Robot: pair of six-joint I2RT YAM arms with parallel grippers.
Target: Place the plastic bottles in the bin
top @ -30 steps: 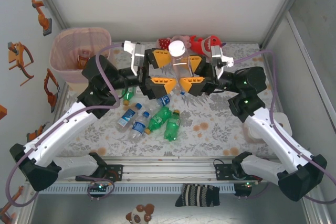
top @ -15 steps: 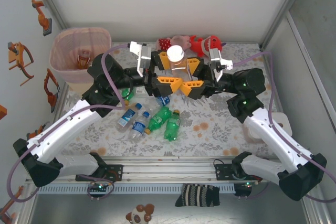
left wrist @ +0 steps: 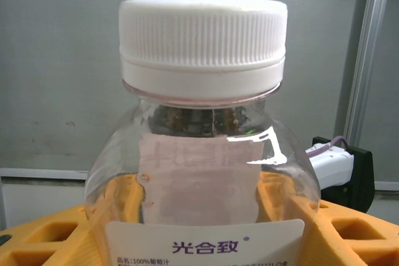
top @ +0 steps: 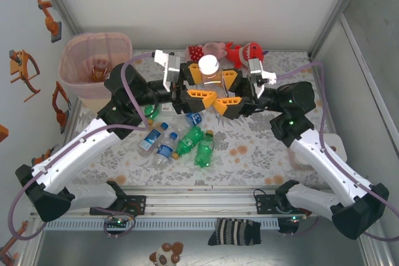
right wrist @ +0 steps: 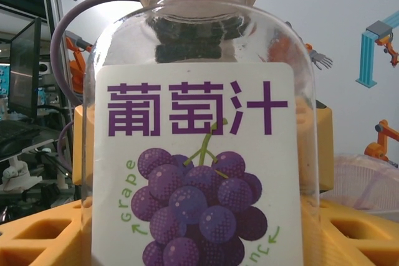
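Note:
A clear grape-juice bottle with a white cap hangs upright above the table's back middle. My left gripper is shut on it from the left and my right gripper from the right. Close up in the left wrist view, the bottle has orange fingers hugging its sides; in the right wrist view its grape label faces the camera. Several plastic bottles lie on the table below: clear blue-labelled ones and green ones. The pink bin stands back left with a brown bottle inside.
Pink and red plush toys lie along the back wall behind the grippers. A white object sits at the right edge. A striped sock lies in front of the rail. Enclosure walls stand close on both sides.
My left gripper moved right to the bottle held by the right gripper and closed its fingers on it. The bottle and right arm barely moved.

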